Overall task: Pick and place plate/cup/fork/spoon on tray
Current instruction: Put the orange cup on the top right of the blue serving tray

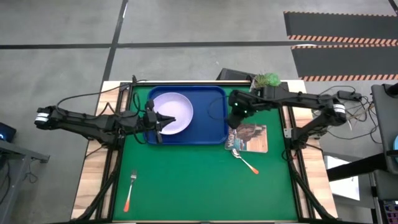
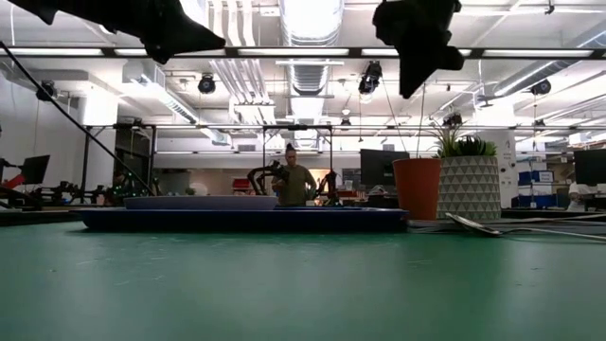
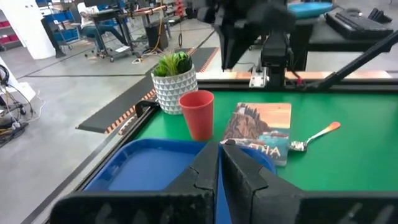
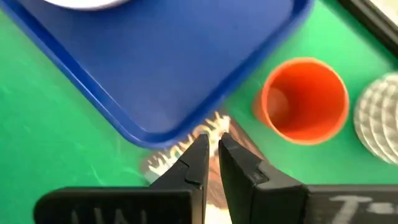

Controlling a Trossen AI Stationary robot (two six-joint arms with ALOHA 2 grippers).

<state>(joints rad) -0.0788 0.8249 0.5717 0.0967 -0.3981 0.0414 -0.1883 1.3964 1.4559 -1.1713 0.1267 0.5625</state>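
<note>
Only the letters "THA" read on the booklet (image 3: 264, 132); nothing else legible.

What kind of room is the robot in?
Probably a robot lab or workshop. Beyond the green table there are exposed ceiling ducts, desks with monitors, and a person standing among other equipment.

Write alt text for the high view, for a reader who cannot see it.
Seen from above, a blue tray on a green mat holds a pale plate; the shut left end effector hovers over the plate. The right end effector hangs at the tray's right edge above a booklet, with a spoon and fork on the mat.
</note>
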